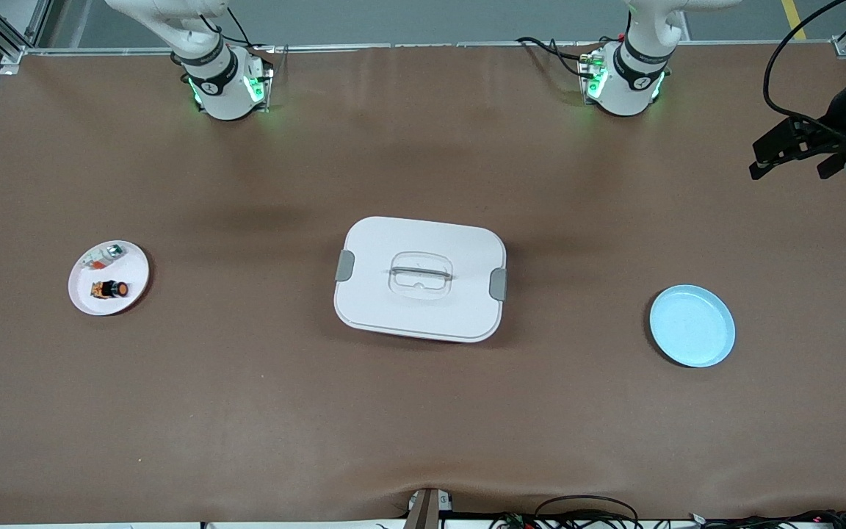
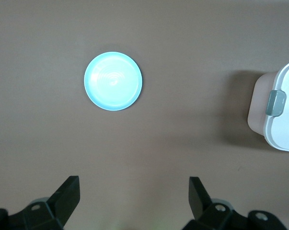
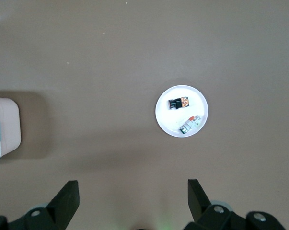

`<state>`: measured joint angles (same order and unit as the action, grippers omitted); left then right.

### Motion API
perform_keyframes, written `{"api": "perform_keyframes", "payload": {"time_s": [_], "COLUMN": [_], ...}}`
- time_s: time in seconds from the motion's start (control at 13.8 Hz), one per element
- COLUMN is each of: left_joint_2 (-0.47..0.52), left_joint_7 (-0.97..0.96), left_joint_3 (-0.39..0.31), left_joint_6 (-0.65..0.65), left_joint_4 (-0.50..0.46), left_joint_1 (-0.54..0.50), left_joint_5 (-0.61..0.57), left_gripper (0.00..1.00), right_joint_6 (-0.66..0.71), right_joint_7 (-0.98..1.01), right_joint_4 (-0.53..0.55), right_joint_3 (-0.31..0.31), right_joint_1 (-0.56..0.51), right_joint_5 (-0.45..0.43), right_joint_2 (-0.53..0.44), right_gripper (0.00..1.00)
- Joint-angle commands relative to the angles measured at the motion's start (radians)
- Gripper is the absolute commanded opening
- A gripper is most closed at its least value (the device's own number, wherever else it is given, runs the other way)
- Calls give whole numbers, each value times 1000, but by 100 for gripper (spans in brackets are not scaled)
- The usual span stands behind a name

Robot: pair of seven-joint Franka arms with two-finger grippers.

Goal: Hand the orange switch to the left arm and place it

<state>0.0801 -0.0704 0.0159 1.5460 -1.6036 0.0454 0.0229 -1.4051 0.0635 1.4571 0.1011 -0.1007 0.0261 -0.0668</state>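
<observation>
On white plate (image 1: 85, 294) — orange switch (image 1: 111, 289), whitish part (image 1: 105, 254)

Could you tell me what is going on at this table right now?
Nothing is being handled yet. The orange switch lies on a white plate at the right arm's end, the box sits mid-table, and a blue plate waits at the left arm's end. The left gripper and right gripper hang high, jaws open.
</observation>
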Motion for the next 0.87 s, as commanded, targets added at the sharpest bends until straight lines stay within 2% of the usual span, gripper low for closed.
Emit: {"api": "perform_keyframes", "payload": {"time_s": [0.0,0.22,0.43,0.58,0.8], "left_joint_2": [-11,-10,-10,-10,-11], "left_joint_7": [21,17,17,18,17], "left_joint_3": [4,6,6,4,4], "left_joint_6": [-24,-24,-24,-24,-24], "left_joint_4": [28,28,30,28,28], "left_joint_1": [-6,-2,-2,-6,-6], "left_joint_5": [15,15,15,15,15], "left_gripper": [100,100,100,100,100], "right_joint_6": [-14,-22,-25,-51,-234], "right_joint_7": [-2,-1,5,91,175], "right_joint_4": [-26,-26,6,14,161], "right_joint_3": [-11,-12,-11,-9,-9], "right_joint_1": [-17,-17,-33,-40,-71], "right_joint_5": [17,23,44,43,12], "right_joint_2": [77,152,180,215,222], "right_gripper": [100,100,100,100,100]}}
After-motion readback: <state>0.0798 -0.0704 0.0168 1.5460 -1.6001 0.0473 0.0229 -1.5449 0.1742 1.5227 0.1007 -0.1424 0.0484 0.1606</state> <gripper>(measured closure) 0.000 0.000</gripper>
